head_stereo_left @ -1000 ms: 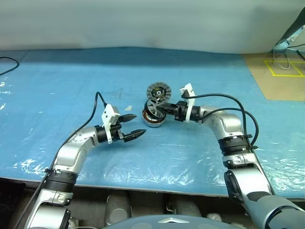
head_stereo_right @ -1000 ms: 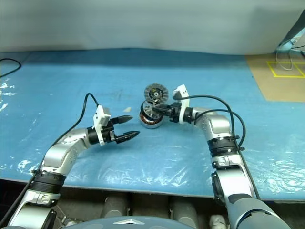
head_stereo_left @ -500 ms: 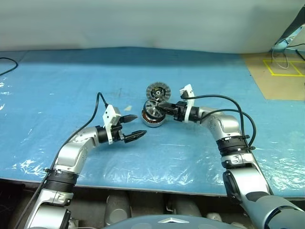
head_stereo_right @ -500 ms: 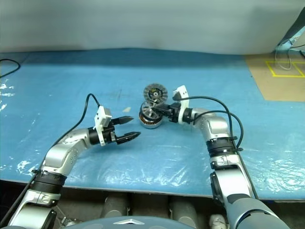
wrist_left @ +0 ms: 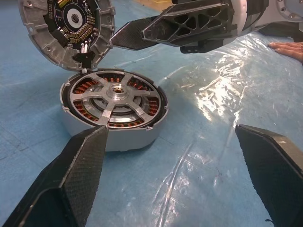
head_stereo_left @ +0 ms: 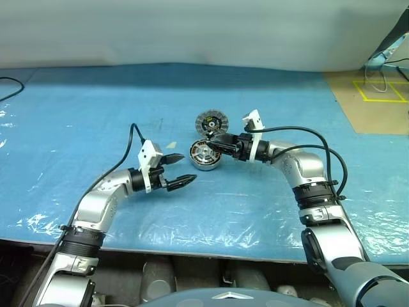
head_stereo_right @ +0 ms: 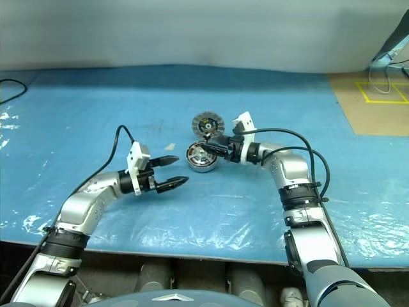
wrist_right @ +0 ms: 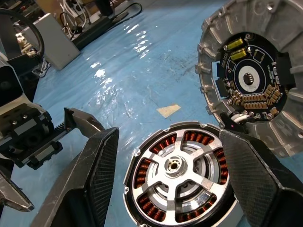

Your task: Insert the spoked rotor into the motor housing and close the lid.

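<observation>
Spoked rotor (wrist_right: 182, 177) seated flat in motor housing (wrist_left: 113, 137); lid (wrist_right: 251, 78) propped open behind. Right claw (head_stereo_left: 214, 141) spread just above, gripping nothing; left claw (head_stereo_left: 182, 169) wide open, near.

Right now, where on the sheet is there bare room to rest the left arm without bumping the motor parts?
Bare blue sheet stretches left of the left gripper, and more lies in front of the motor housing. It is crowded where the lid, housing and right gripper bunch together.
</observation>
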Robot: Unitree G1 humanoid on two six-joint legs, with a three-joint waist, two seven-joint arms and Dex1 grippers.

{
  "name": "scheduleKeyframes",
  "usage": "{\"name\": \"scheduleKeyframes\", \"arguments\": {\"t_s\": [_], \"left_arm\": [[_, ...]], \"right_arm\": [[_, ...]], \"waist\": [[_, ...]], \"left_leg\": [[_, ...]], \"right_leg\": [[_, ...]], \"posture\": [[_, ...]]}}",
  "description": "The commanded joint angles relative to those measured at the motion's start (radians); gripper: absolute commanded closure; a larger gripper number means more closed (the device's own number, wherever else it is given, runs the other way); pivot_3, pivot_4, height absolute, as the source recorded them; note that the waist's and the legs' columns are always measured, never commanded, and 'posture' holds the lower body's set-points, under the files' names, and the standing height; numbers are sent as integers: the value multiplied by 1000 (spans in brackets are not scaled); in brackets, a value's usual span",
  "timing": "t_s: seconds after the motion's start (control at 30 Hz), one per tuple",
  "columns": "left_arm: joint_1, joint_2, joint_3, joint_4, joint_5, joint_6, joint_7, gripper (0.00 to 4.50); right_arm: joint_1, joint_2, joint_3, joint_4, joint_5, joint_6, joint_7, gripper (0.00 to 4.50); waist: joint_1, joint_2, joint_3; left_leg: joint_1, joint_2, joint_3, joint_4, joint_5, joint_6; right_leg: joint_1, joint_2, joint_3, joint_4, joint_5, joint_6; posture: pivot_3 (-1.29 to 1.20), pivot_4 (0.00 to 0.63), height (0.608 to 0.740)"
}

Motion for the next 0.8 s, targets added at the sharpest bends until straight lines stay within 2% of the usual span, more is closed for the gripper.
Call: {"name": "scheduleKeyframes", "arguments": {"t_s": [0.03,0.2,0.57,0.8], "left_arm": [[-10,1,11,-30,-11,-1,0,0],[-14,-12,19,-25,-7,-10,22,0],[-139,-65,121,178,24,-106,163,0],[-312,-122,188,367,16,-148,241,0]], "right_arm": [[-4,1,33,-60,-7,-32,14,1496],[-11,29,82,-10,-55,-57,-18,3249],[-8,54,158,143,-184,-131,-94,3249],[45,20,150,35,-151,-91,-46,3249]], "waist": [[0,0,0],[-1,0,0],[-2,0,0],[2,0,0]], "left_leg": [[0,0,0,0,0,0],[0,0,0,-1,0,0],[2,0,0,0,0,0],[4,0,0,0,0,0]], "right_leg": [[0,0,0,0,0,0],[0,0,0,0,0,0],[2,0,0,0,0,0],[5,0,0,0,0,0]], "posture": [[0,150,740],[0,150,740],[0,150,740],[0,150,740]]}}
